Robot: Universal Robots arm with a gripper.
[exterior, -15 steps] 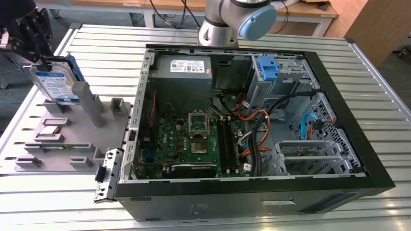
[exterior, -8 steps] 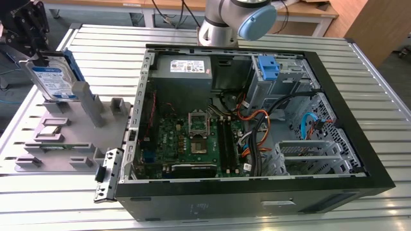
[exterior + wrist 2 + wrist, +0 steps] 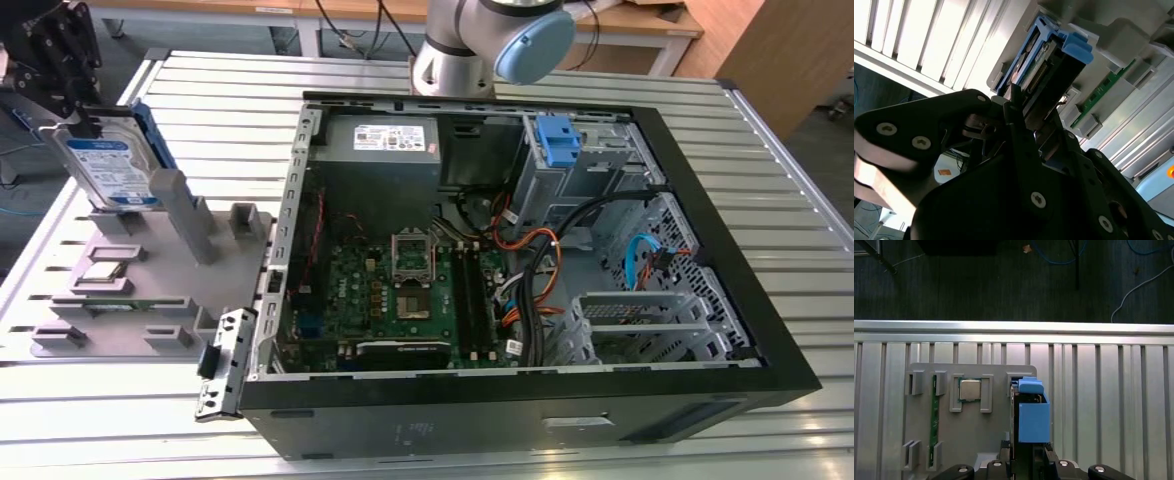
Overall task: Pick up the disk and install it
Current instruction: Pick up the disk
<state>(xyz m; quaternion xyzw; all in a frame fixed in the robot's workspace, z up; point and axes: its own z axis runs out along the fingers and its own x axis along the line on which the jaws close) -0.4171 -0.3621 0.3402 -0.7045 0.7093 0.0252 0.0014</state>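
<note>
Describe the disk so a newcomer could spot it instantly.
On the exterior view's left, beside the open computer case, sits a grey holder tray. The disk stands upright at the tray's far end: silver, blue-and-white label, blue side rails, unlike the flat chip nearby.

Gripper (image 3: 80,112) at the exterior view's left, clamped onto the disk (image 3: 114,165)

- Slatted metal table (image 3: 227,100) carries everything.
- Open computer case (image 3: 507,425) lies on it.
- Grey fixture plate (image 3: 167,300) lies just beside the case, on the exterior view's left.
</note>
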